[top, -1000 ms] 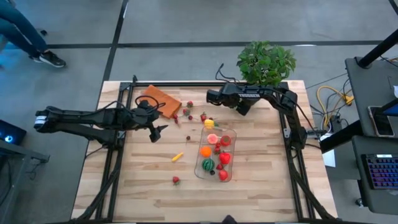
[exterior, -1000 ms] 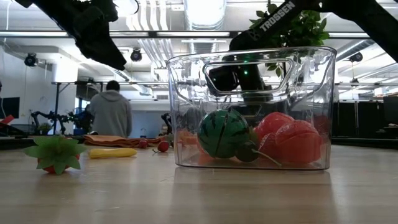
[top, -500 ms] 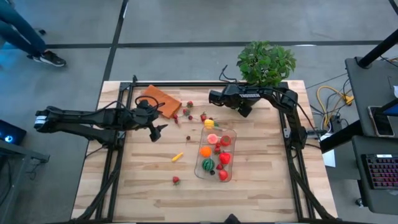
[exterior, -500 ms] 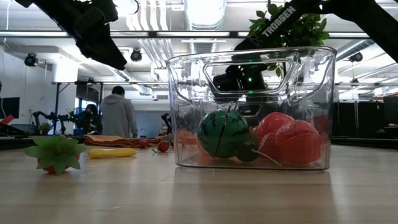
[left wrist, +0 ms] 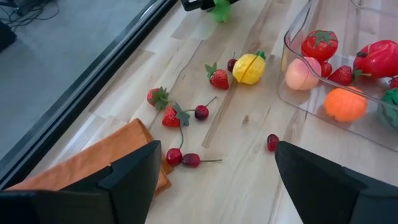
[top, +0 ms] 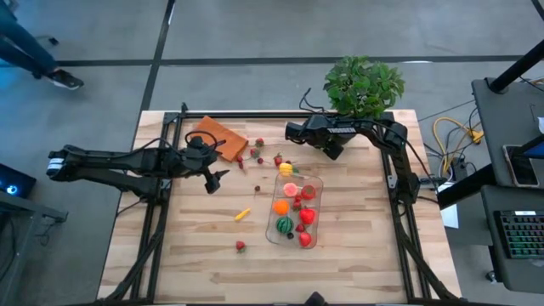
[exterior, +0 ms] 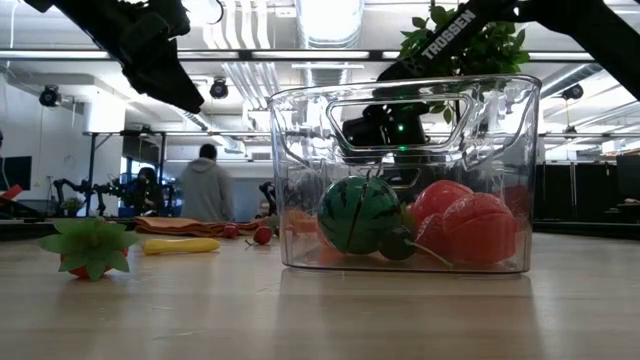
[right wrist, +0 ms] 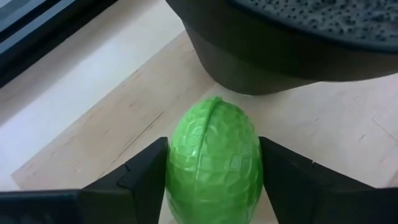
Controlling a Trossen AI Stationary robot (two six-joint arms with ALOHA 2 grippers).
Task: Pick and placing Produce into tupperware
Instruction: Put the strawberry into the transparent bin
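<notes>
two fingers of the right gripper [right wrist: 214,180] have been closed onto a green bumpy fruit [right wrist: 214,163], at 12 o'clock of the tupperware [top: 315,211]; transfer pending. left gripper [left wrist: 214,180] is held open, empty.

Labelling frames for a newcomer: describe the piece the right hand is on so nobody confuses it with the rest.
Start at the potted plant on the table's far edge. Just in front of its dark pot, the right hand has a finger on each side of one green produce piece. It is egg-shaped with a bumpy, scaly skin and a centre ridge; the loose pieces nearby are red or yellow.
</notes>
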